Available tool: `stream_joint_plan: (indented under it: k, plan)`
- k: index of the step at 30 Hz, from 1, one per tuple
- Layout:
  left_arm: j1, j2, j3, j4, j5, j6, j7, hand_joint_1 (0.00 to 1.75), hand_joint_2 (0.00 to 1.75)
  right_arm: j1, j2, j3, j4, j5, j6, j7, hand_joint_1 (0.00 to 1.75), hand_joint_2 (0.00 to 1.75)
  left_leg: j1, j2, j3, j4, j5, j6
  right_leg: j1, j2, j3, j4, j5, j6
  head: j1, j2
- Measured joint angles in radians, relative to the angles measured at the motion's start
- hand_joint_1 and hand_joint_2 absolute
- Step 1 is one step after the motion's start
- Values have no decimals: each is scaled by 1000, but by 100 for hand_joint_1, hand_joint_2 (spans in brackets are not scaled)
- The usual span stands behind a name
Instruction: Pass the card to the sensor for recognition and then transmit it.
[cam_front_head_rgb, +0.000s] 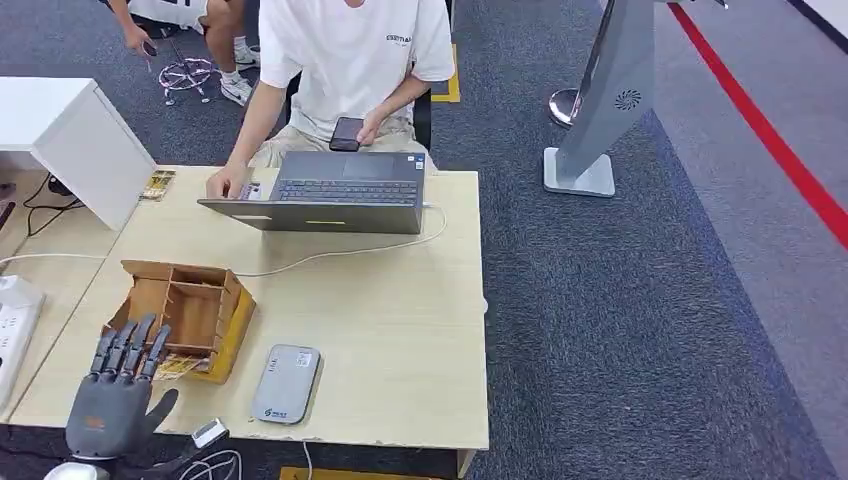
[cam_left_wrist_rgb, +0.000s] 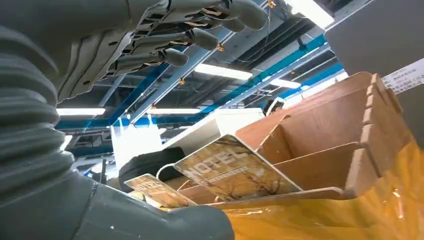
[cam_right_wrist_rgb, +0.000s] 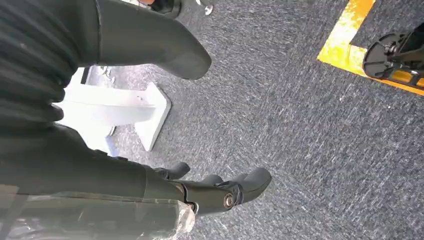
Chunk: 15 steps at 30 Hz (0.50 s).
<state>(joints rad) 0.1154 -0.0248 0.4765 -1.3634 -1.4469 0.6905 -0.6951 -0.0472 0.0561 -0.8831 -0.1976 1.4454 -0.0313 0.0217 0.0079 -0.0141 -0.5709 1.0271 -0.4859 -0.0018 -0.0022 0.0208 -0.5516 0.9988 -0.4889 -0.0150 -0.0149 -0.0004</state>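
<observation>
I am looking down at a pale wooden table (cam_front_head_rgb: 400, 330). My left hand (cam_front_head_rgb: 118, 385) is hanging at the near left corner of it, with its fingers (cam_front_head_rgb: 135, 345) straight and side by side, holding nothing. The fingertips are lying just over the near edge of a wooden box (cam_front_head_rgb: 185, 310) with small compartments. The table's near edge is running right under the hand, and its left edge is close beside it. To the right of the hand there is bare table top, and then the grey sensor pad (cam_front_head_rgb: 286, 384) is lying flat near the front edge. Farther away from the hand, a laptop (cam_front_head_rgb: 325, 192) is sitting open, and a person (cam_front_head_rgb: 345, 60) is sitting behind it holding a phone (cam_front_head_rgb: 346, 133). A white cable (cam_front_head_rgb: 350, 250) is running across the table between the box and the laptop.

From the left wrist, I am seeing the card (cam_left_wrist_rgb: 232, 170) close up. It is leaning tilted in the box's front compartment, just under my open fingers. It is brownish with the word HOTEL on it. A second card (cam_left_wrist_rgb: 157, 190) is leaning beside it.

My right hand (cam_right_wrist_rgb: 220, 192) is hanging low over dark carpet (cam_right_wrist_rgb: 310, 115), with fingers open and nothing in them.
</observation>
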Motion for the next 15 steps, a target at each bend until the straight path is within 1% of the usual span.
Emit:
stream_joint_plan:
  k: [15]
  plan:
    - [-2, 0, -2, 0, 1, 0, 5, 0, 175, 0, 0, 0, 0, 0, 2, 0, 0, 175, 0, 0, 0, 0, 0, 0, 0, 0, 0, 0, 0, 0, 0, 0]
